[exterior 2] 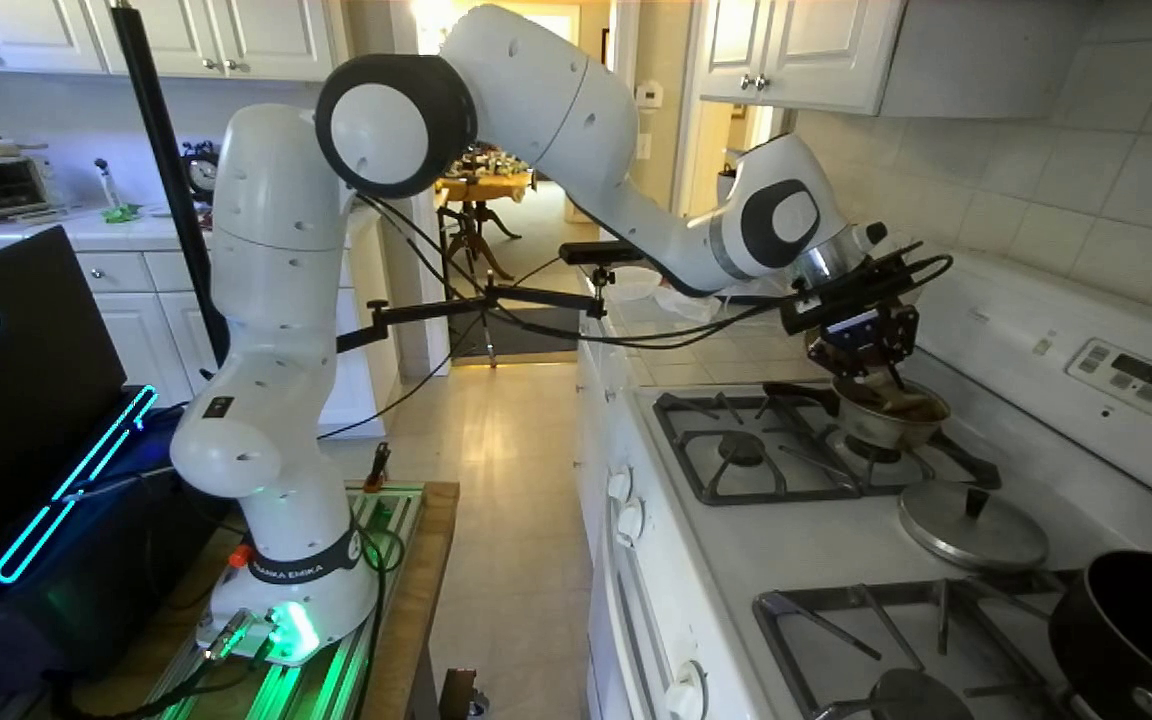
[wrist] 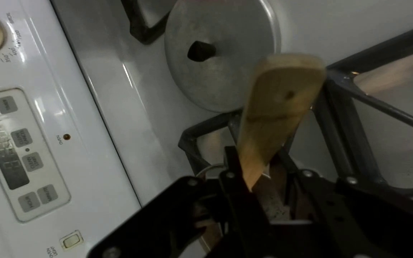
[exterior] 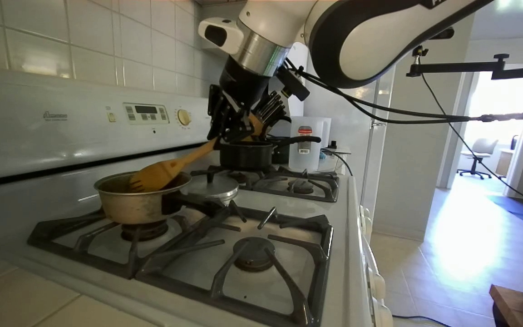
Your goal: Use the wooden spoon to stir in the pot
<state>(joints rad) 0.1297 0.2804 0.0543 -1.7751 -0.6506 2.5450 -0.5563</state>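
I see the fingers (wrist: 240,202) closed upon the wooden spoon (wrist: 276,105); below them, its head is partly hidden inside the pot (exterior: 130,208).

Exterior views face the stove (exterior 2: 826,540) from opposite ends, the wrist view from close above.

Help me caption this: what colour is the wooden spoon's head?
The spoon's head is golden tan, clearest in an exterior view.

In an exterior view I get blown-out light at the doorway (exterior: 495,102), toward three o'clock, and glare on the floor (exterior: 461,240). My wrist view is dim, the wooden spoon (wrist: 278,104) softly blurred, the gripper (wrist: 258,163) dark toward six.
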